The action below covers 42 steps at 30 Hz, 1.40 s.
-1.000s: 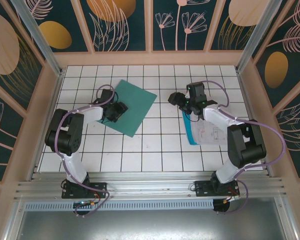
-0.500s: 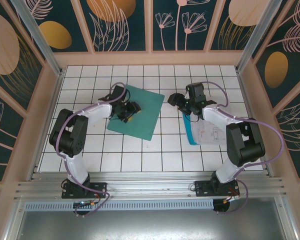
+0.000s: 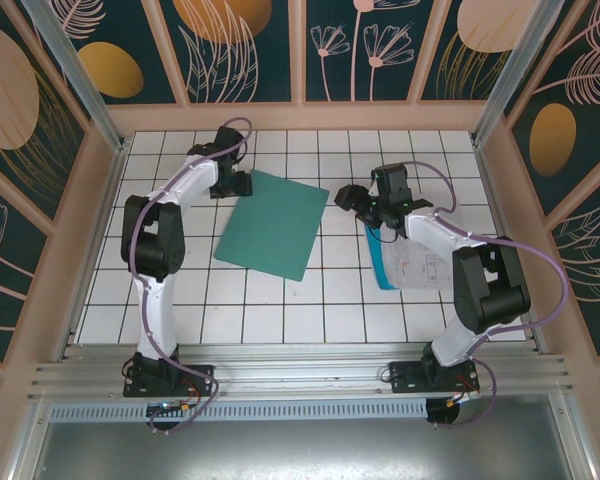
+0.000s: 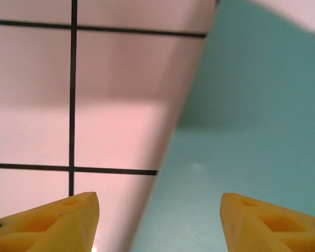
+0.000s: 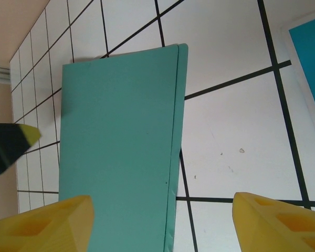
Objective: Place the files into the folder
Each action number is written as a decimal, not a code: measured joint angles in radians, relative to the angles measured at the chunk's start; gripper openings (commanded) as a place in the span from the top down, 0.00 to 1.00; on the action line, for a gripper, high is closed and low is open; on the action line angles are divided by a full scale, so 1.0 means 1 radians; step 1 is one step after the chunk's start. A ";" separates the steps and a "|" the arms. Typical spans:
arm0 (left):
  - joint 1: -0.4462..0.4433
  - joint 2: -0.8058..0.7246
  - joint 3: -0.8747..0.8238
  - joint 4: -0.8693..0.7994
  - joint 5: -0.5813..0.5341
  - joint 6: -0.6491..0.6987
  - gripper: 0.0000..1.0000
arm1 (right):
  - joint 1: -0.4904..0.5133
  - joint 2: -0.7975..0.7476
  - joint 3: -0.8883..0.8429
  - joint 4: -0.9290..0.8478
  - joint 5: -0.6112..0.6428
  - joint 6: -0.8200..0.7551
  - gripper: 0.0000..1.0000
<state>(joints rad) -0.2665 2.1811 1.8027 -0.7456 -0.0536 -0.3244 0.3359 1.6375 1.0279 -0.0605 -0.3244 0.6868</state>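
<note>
White sheets, the files (image 3: pixel 412 270), lie nearest us at about 4 o'clock on the table (image 3: pixel 280 300), partly under the right arm, with a blue strip along their 9 o'clock edge. None of them has reached the folder (image 3: pixel 275 225), which rests flat at about 9 o'clock of the table's middle, well apart from them, plain teal cover up. We judge it closed; whether anything is already inside we cannot tell.

So the task looks barely begun to us: the cover has to be opened, the sheets carried across and laid in, and the cover shut.

Farther back, the right gripper (image 3: pixel 348 196) hovers at the folder's 2 o'clock, fingers spread and pinching nothing; its wrist view shows the folder (image 5: pixel 118 147) lying ahead between them. The left gripper (image 3: pixel 242 184) sits at the folder's 11 o'clock corner, fingers also spread, straddling the cover's edge (image 4: pixel 252 131) without gripping it.
</note>
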 measured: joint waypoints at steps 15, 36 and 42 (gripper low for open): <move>0.005 -0.060 -0.253 0.162 0.148 0.028 0.66 | 0.003 0.000 0.000 -0.008 0.000 0.000 0.29; -0.109 -0.224 -0.539 0.353 0.280 -0.245 0.65 | 0.044 0.151 -0.023 -0.013 -0.018 0.023 0.35; -0.109 -0.226 -0.539 0.352 0.259 -0.290 0.45 | 0.077 0.220 0.036 -0.034 -0.016 0.023 0.35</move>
<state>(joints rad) -0.3752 1.9549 1.2640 -0.3939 0.2054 -0.6144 0.4129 1.8580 1.0641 -0.0948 -0.3408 0.7097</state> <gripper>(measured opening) 0.523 0.648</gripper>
